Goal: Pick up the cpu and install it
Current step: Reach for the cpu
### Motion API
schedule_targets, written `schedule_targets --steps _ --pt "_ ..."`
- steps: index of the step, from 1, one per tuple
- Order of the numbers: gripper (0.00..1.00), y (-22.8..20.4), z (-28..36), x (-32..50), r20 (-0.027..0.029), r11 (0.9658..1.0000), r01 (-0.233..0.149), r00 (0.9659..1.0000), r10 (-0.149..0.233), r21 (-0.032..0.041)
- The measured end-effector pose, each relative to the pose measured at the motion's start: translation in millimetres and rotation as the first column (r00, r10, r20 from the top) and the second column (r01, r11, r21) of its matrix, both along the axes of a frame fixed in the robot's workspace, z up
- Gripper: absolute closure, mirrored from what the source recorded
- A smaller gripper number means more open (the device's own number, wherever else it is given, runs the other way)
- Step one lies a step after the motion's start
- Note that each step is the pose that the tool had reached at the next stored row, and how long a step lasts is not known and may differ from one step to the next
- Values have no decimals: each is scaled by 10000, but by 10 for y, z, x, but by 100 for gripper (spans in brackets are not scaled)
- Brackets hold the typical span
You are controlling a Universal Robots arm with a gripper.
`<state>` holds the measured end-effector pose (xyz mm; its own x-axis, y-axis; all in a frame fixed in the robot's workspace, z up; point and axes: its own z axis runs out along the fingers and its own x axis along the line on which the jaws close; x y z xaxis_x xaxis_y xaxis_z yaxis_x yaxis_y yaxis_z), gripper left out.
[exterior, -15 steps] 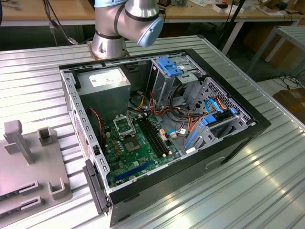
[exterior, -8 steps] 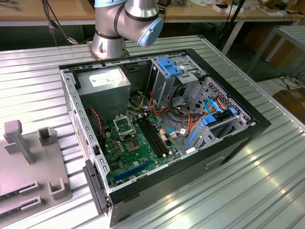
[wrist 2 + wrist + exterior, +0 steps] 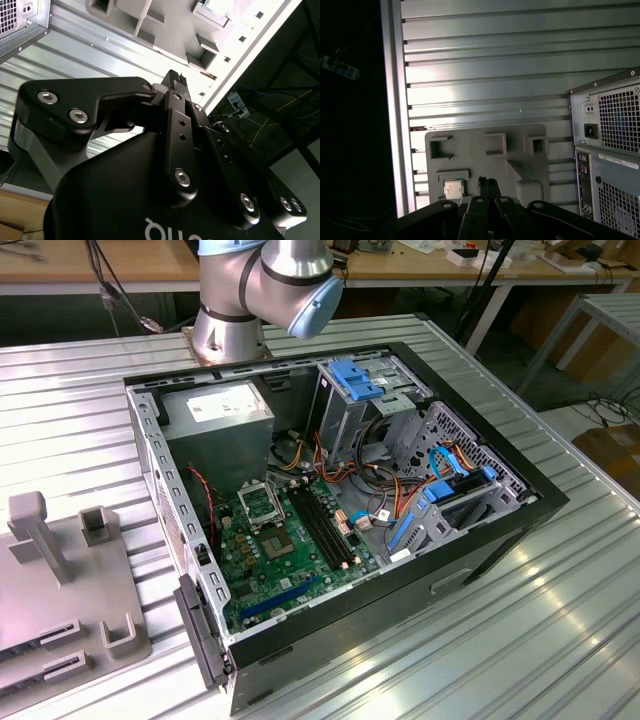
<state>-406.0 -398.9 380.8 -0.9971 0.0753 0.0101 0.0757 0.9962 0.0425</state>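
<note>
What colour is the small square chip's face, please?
Silvery-grey; the small square chip shows best in the first wrist view.

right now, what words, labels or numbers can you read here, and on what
On the tool body, white letters, second wrist view: cut off at the edge, unreadable.
On the power supply, a label, exterior view: too small to read.
On the computer case, a sticker, first wrist view: too small to read.
On the cpu: no print legible.

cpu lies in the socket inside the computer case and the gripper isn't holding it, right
Not in the socket: the first wrist view shows the cpu lying in a recess of the grey holder, outside the computer case. The gripper isn't holding it.
</note>
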Motion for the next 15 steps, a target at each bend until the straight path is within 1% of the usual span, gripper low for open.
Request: schedule_targets --steps 9,15 --pt "89 0 -3 -51 -9 10000 -1 10000 1 0" --pt "89 -7 -3 -62 -10 10000 0 10000 0 0"
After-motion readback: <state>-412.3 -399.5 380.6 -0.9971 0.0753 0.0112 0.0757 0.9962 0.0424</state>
